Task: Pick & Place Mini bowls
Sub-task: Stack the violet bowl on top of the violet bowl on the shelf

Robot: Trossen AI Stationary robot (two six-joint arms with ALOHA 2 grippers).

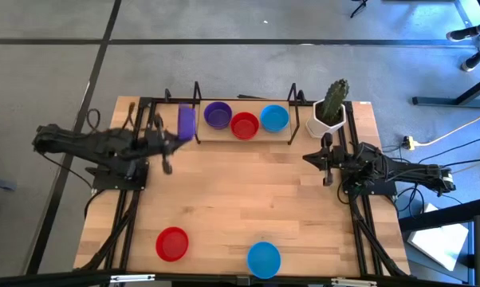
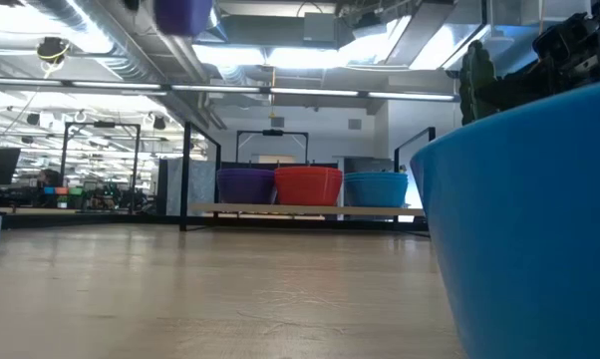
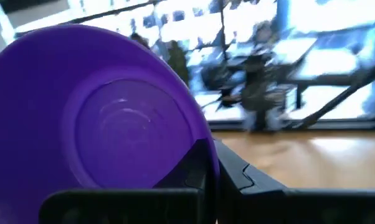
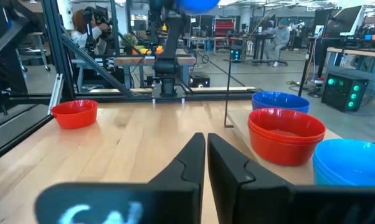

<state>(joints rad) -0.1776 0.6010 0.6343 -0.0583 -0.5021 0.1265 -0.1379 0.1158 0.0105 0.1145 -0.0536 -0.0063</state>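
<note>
My left gripper (image 1: 177, 135) is shut on a purple mini bowl (image 1: 186, 122), raised above the table's far left, beside the rack. In the left wrist view this bowl (image 3: 94, 118) fills the picture's left. On the low rack (image 1: 244, 140) at the far edge sit purple (image 1: 218, 115), red (image 1: 245, 125) and light blue (image 1: 274, 119) bowls. A red bowl (image 1: 172, 243) and a blue bowl (image 1: 264, 259) rest on their bases near the table's front edge. My right gripper (image 1: 328, 177) waits shut at the right, touching nothing. My left gripper pinches the purple bowl's rim (image 3: 199, 135) between its two fingers, one on each face of the wall. The fingers lie level and come from the table's left. The bowl is lifted clear of the table and stands on edge, its round face toward the wrist.
A white pot with a green cactus (image 1: 329, 112) stands at the far right beside the rack. The rack's upright black posts (image 1: 197, 94) rise at its ends. Bare wood (image 1: 240, 191) lies between the rack and the two front bowls.
</note>
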